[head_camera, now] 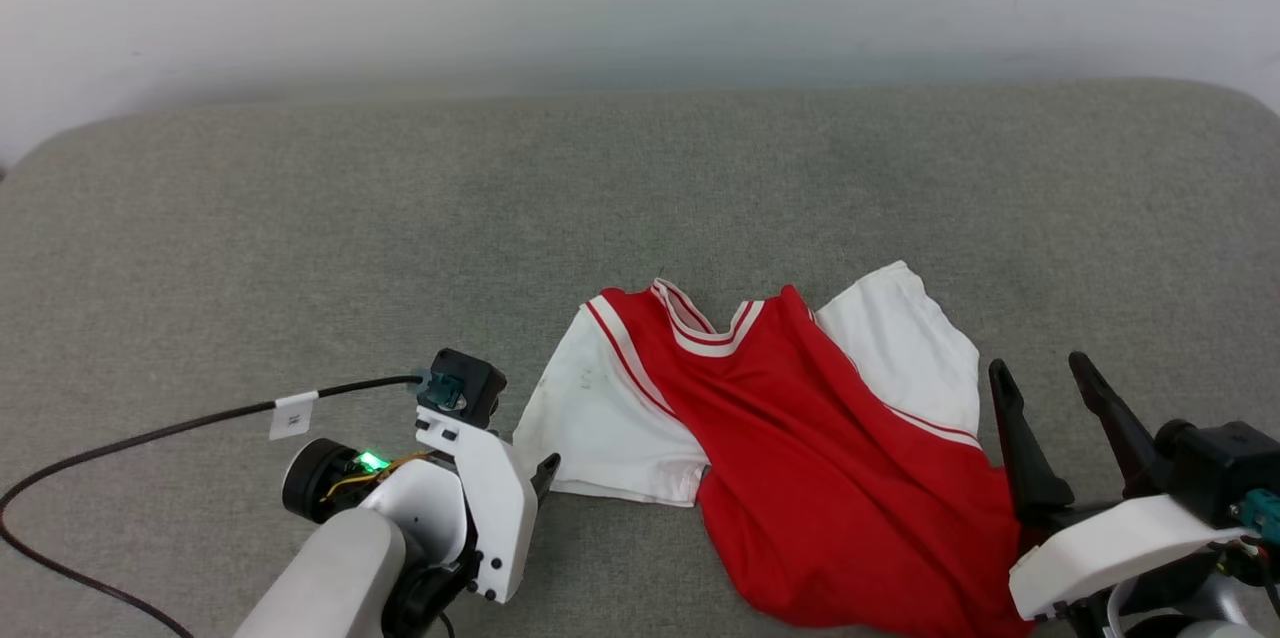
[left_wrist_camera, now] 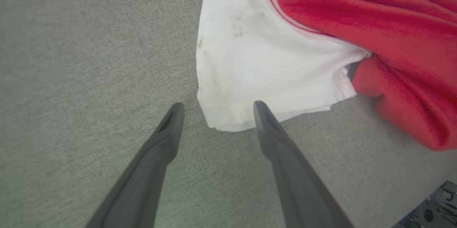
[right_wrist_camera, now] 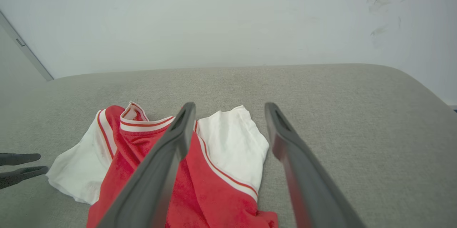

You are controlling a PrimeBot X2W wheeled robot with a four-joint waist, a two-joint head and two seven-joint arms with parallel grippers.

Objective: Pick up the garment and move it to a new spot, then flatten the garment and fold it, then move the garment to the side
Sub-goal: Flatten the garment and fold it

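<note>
2 spread hands, left hand (left_wrist_camera: 217,107) angled down at garment (head_camera: 800,438) sleeve, right hand (head_camera: 1038,365) alongside

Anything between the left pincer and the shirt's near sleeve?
Nothing visible. The open left pincer points at the corner of the shirt's white sleeve, with just grey cushion under its fingers.

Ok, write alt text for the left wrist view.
The left hand, open, frames the corner of a white sleeve between its two dark fingers. The sleeve belongs to a red garment, rumpled on a grey fabric surface, red cloth bunched at upper right.
</note>
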